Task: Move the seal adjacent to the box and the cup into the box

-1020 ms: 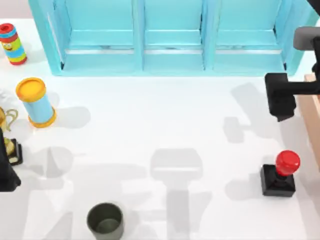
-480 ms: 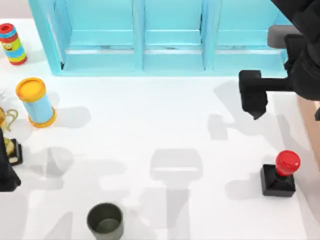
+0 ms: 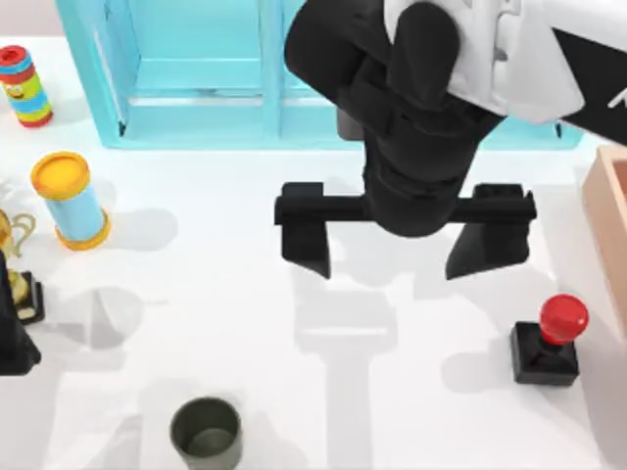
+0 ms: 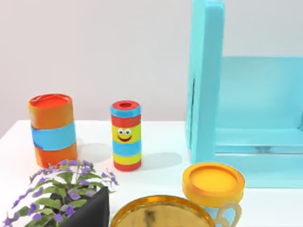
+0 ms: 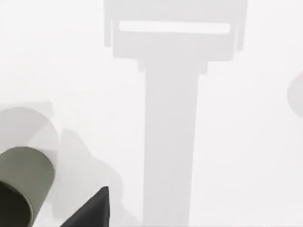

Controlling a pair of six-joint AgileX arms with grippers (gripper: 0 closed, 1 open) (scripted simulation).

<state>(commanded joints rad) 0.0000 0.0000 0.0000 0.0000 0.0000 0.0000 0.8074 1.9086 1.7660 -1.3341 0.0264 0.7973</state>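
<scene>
On the white table (image 3: 245,294), the right gripper (image 3: 405,245) hangs with fingers wide apart, between cup (image 3: 207,432) and seal (image 3: 549,341).

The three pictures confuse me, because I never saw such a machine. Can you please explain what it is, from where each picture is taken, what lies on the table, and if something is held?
This is a simulated robot with two arms at a white table. The top view looks straight down. The big black shape there is the right gripper, hanging above the middle of the table with its fingers spread wide and holding nothing. The left gripper waits at the left edge.

On the table are a small dark olive-green cup near the front, a stamp with a black square base and red knob at the right, a tan wooden box at the right edge, a big turquoise shelf unit at the back, and a light blue cylinder with yellow ends at the left.

The other two pictures come from cameras on the wrists. The right one sees the cup; the left one sees a striped smiling can and a purple-flowered plant.
</scene>
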